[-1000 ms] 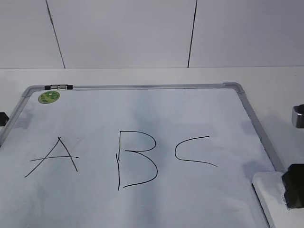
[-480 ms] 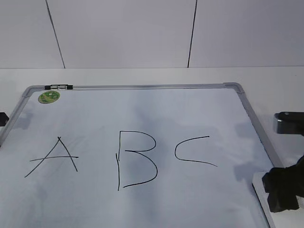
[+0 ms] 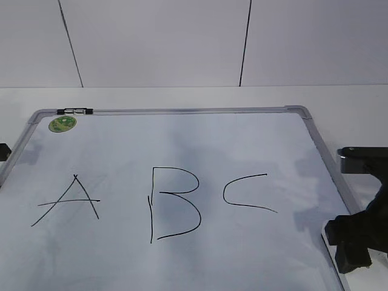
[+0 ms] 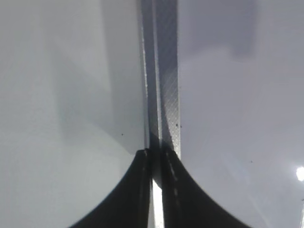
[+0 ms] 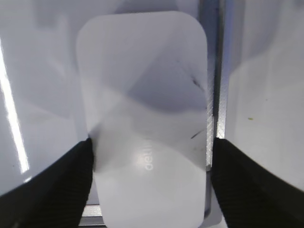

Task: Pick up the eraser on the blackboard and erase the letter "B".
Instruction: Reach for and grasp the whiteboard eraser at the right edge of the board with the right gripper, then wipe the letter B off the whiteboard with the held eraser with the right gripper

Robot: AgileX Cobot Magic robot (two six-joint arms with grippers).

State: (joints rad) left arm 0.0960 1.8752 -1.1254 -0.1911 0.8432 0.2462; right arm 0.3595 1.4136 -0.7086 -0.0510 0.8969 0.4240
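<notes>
Lying flat at the near right corner of the blackboard (image 3: pixel 182 139) against its frame, eraser (image 5: pixel 145 118) likely light, stiff, glossy and slippery, best pinched across long sides by spread right gripper (image 5: pixel 149 183) straddling it; left gripper (image 4: pixel 154 164) closed, empty.

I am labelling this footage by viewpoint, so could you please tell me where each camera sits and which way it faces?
Exterior view: in front, slanting down at the blackboard with the letter "B"; the right gripper shows at the right edge.
Left wrist view: on the left arm, looking down along the board's frame; the left gripper is shut.
Right wrist view: on the right arm, looking down at the eraser between open fingers.
Shared: the board's silver frame appears in all three views.
</notes>
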